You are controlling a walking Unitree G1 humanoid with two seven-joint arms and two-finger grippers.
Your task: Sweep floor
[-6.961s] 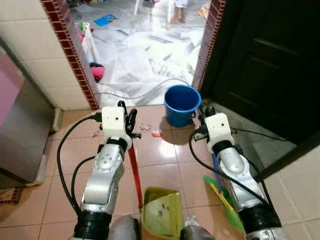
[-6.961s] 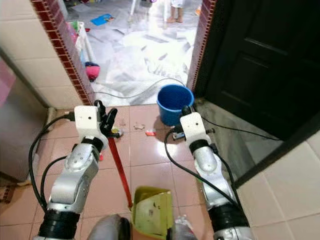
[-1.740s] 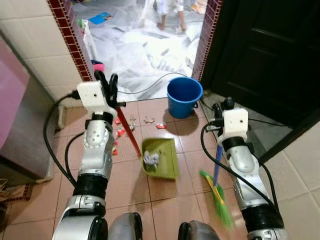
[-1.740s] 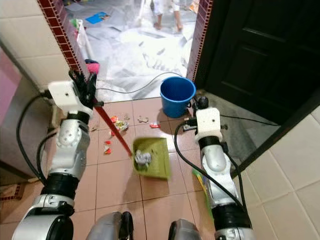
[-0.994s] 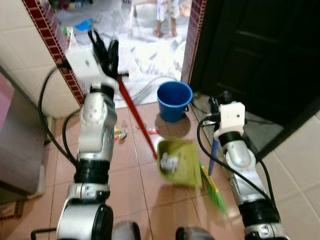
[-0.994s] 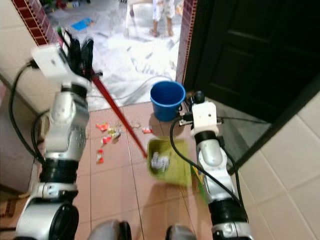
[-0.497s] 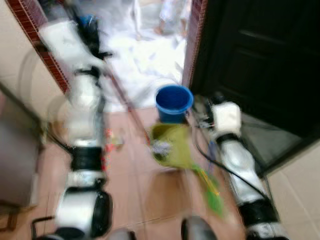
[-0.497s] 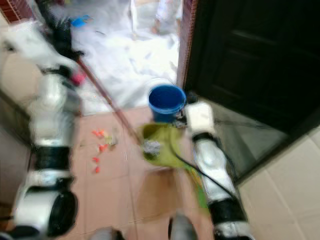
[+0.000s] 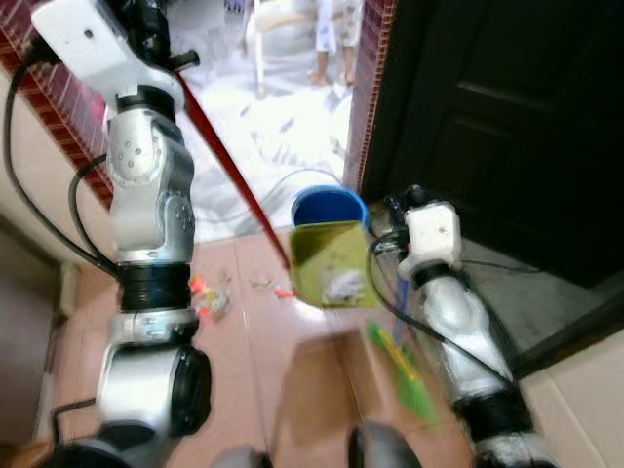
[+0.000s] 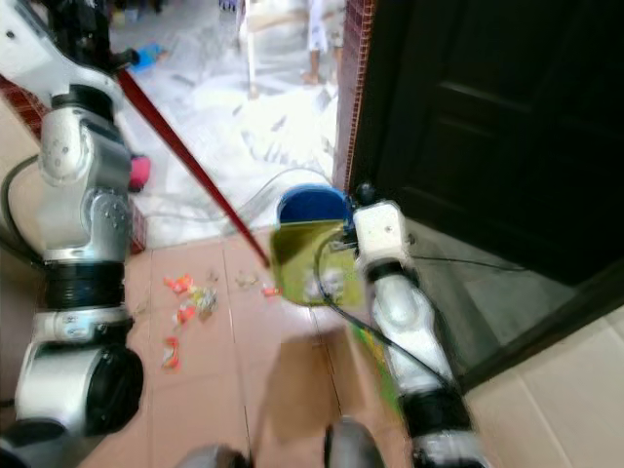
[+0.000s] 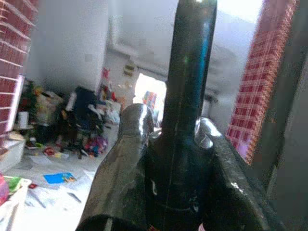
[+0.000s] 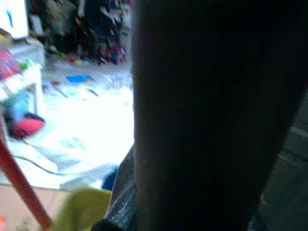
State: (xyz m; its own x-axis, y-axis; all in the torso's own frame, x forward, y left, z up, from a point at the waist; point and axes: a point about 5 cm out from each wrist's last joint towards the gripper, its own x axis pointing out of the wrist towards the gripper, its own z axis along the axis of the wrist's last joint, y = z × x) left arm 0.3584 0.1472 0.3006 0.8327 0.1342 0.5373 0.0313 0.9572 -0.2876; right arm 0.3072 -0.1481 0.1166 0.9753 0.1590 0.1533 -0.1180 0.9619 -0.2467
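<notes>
My left gripper (image 9: 156, 34) is raised high at the upper left, shut on the long red handle (image 9: 226, 161) of a green dustpan (image 9: 330, 261). The pan hangs off the floor, tipped steeply right in front of a blue bucket (image 9: 328, 205), with crumpled litter (image 9: 343, 285) in its lower part. In the left wrist view two black fingers (image 11: 126, 163) clamp the dark end of the handle (image 11: 186, 91). My right gripper (image 9: 402, 209) is shut on the blue stick (image 9: 400, 292) of a broom with green bristles (image 9: 402, 375), beside the bucket.
Small red and orange scraps (image 9: 207, 292) lie on the tiled floor left of the pan. A dark door (image 9: 507, 117) stands on the right and a brick-edged doorway (image 9: 369, 88) behind the bucket. A person's legs (image 9: 331, 39) and a cable (image 9: 292, 180) are in the bright room beyond.
My left arm has swung up and lifted the loaded dustpan from the floor to the bucket's front, tipping it steeply. The view has shifted and blurred; the broom stays at my right.
</notes>
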